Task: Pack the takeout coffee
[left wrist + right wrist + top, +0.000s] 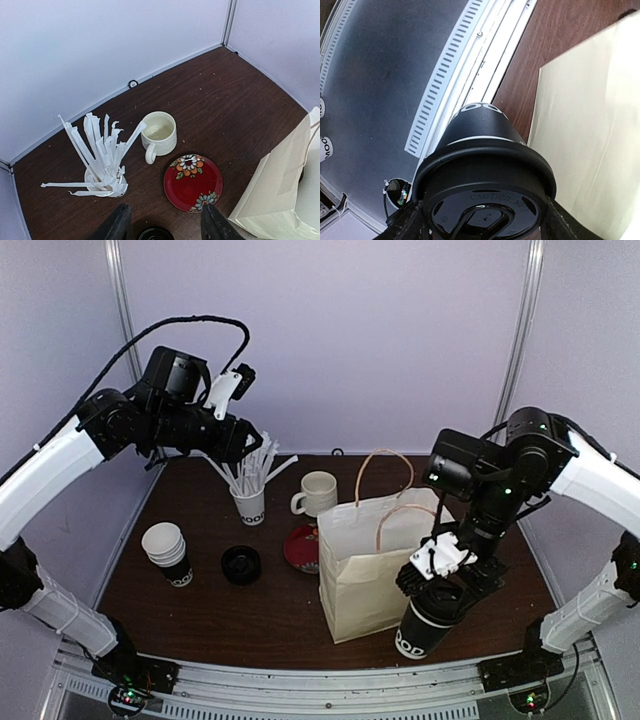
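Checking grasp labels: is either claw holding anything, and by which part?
Right claw grips the black cup around its lidded top rim, beside the paper bag. Left claw holds nothing.

Lidded cup (420,630) right of paper bag (365,560)
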Controlling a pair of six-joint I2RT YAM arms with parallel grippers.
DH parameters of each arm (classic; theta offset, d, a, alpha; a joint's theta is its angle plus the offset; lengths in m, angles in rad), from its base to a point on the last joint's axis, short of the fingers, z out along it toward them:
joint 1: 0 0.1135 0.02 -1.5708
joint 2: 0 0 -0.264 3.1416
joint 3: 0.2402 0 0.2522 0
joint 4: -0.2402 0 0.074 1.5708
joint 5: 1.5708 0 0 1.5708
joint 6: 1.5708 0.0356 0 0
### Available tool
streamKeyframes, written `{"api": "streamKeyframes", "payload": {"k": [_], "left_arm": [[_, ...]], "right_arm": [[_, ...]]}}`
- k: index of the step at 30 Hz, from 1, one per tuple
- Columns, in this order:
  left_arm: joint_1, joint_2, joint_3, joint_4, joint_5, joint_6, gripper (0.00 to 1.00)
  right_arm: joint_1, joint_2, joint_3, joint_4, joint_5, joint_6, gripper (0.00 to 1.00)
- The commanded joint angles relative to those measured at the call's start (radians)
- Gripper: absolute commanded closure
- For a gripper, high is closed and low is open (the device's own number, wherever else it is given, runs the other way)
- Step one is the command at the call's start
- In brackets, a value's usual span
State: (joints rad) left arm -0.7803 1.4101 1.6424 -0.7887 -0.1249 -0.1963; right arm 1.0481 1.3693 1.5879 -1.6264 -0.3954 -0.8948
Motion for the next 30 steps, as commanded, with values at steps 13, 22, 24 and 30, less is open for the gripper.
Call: {"api": "streamKeyframes", "payload": {"k": [13,22,24,30], "left_arm": [[0.003,-0.158,-0.103,-0.058,0.018,0.032,0.51],[0.004,-0.254,-0.15,-0.085,0.008,0.032,0.5],[0.003,-0.263,-0.162,-0.085,0.02,0.023,0.5],[0.003,-0.264,-0.154,-0.121,0.06,0.025,0.49]], "right_arm": [[0.388,0.57,0.388,0.361,0.428,0.269,0.29],[0.372,0.761,0.477,0.356,0.493,0.364,0.22],[0.367,0.772,0.482,0.354,0.505,0.37,0.18],[0.363,0.734,0.551,0.305,0.428,0.364,0.0]]}}
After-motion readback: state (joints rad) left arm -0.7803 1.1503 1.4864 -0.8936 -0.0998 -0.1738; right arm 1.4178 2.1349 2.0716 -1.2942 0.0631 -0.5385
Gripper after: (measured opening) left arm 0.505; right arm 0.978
